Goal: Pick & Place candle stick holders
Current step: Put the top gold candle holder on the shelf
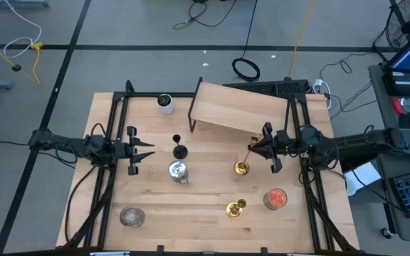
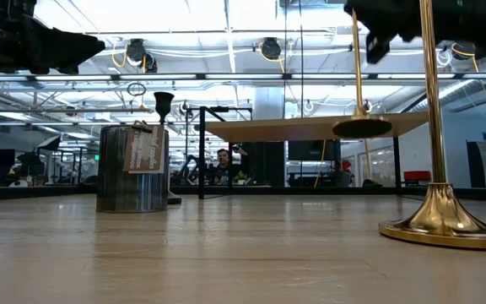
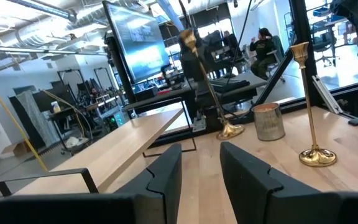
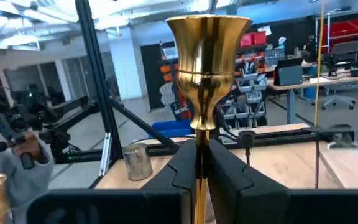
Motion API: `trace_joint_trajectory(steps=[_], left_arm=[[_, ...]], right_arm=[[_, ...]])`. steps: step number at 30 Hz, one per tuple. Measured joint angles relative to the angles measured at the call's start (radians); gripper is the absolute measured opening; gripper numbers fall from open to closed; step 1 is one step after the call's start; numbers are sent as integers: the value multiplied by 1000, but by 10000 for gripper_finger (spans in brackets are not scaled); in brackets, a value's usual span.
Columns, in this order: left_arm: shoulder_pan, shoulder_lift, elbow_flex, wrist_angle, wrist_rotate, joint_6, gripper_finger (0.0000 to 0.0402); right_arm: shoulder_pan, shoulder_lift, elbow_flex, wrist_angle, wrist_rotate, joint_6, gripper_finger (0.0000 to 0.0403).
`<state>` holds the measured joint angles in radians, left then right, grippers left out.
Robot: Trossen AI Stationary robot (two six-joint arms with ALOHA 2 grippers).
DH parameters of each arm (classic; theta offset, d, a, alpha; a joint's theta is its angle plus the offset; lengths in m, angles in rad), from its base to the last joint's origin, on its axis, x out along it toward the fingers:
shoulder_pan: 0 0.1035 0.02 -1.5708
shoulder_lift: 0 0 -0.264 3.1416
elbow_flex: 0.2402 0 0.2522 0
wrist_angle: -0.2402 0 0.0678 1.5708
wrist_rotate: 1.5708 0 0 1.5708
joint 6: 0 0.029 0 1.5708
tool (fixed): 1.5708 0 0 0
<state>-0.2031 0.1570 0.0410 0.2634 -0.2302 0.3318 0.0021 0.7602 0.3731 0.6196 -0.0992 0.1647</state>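
My right gripper (image 1: 260, 148) is shut on a brass candle stick holder (image 1: 246, 156) right of centre, in front of the wooden shelf (image 1: 240, 110). A second brass holder (image 1: 235, 208) stands on its round base near the front, beside the orange-red glass cup (image 1: 275, 198). The slim black stemmed holder (image 1: 180, 150) and a silvery glass cup (image 1: 178, 171) stand at centre. Another silvery cup (image 1: 132, 216) sits at the front left. My left gripper (image 1: 146, 149) is open and empty, left of the black holder. My right gripper pinches the brass holder's thin stem (image 4: 199, 155) between its two fingers, just below the top cup (image 4: 209, 50). The fingers come level from the table's right side and lie across the stem. The holder is tilted, and its round base (image 2: 361, 127) hangs clear of the table.
A small white cup with a dark inside (image 1: 165, 102) stands at the far edge, left of the shelf. Black frame rails (image 1: 112, 128) run along both table sides. People show in the room beyond the table.
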Motion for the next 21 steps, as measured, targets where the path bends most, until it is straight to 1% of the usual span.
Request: trace_joint_trajectory(steps=[5,6,8,13,15,17,19,21], left_arm=[[0,0,0,0,0,-13,118],[0,0,0,0,0,-19,118],[0,0,0,0,0,-25,118],[0,0,0,-1,0,-26,118],[0,0,0,-1,0,-26,118],[0,0,0,-1,0,-26,118],[0,0,0,-1,0,-26,118],[0,0,0,-1,0,-26,118]], right_arm=[[14,-1,152,-195,75,-71,17],[13,-2,179,-221,77,-93,17],[12,-2,220,-247,76,-125,17],[11,-31,290,-250,84,-159,17],[11,-55,294,-257,129,-181,17],[11,-83,294,-270,197,-203,18],[11,-114,294,-289,299,-241,18],[11,-139,295,-327,434,-272,18]])
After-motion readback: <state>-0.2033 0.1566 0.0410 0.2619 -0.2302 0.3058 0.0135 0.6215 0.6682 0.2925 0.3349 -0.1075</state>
